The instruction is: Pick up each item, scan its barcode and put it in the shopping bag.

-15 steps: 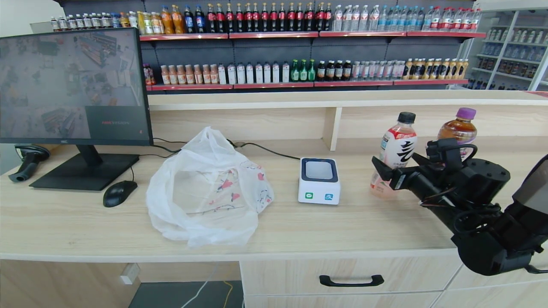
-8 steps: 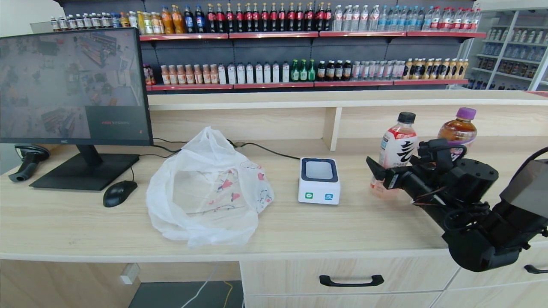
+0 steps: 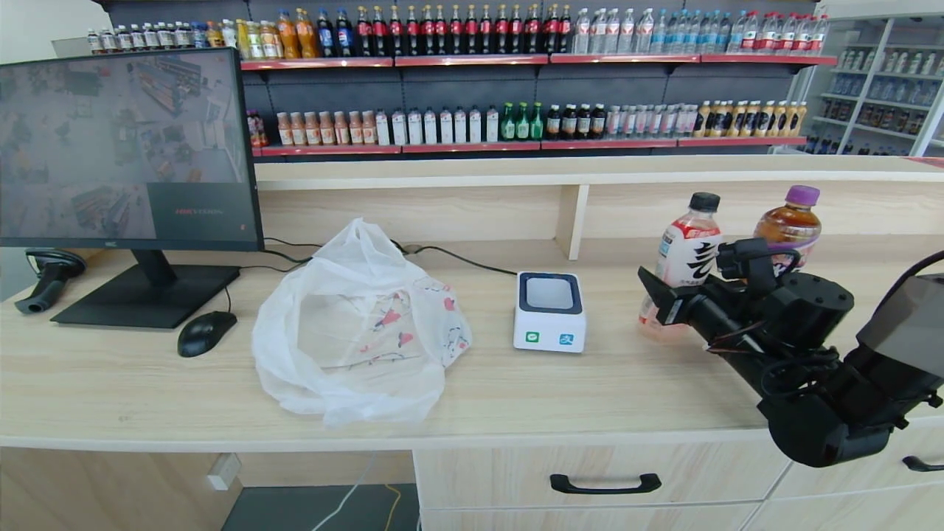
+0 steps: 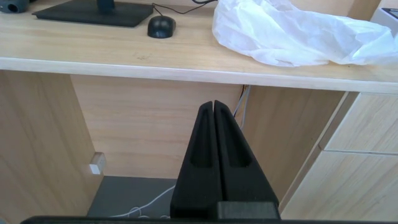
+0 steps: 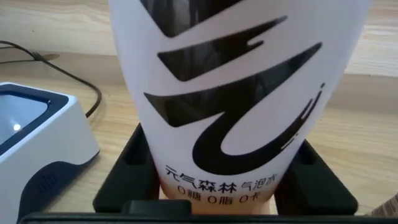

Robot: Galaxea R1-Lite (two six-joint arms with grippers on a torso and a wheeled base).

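A pink drink bottle (image 3: pixel 689 247) with a white label and black cap stands at the right of the counter (image 3: pixel 590 383). My right gripper (image 3: pixel 672 289) is closing on its lower half; in the right wrist view the black fingers (image 5: pixel 134 165) are on both sides of the bottle (image 5: pixel 236 93). The white barcode scanner (image 3: pixel 550 310) sits mid-counter to the bottle's left, and its corner (image 5: pixel 31 124) is close by. The white plastic shopping bag (image 3: pixel 358 324) lies further left. My left gripper (image 4: pixel 214 134) hangs shut and empty in front of the counter's front edge, with the bag (image 4: pixel 298 31) beyond it.
A brown drink bottle (image 3: pixel 790 221) with a purple cap stands just behind the right arm. A monitor (image 3: pixel 122 147), a mouse (image 3: pixel 206 332) and a handheld scanner (image 3: pixel 48 276) occupy the left end. A raised ledge backs the counter. Drawers sit below.
My right arm has shifted slightly left and its fingers are closing around the pink bottle. The bottle's top has moved a touch to the right. Bag and scanner are unmoved.
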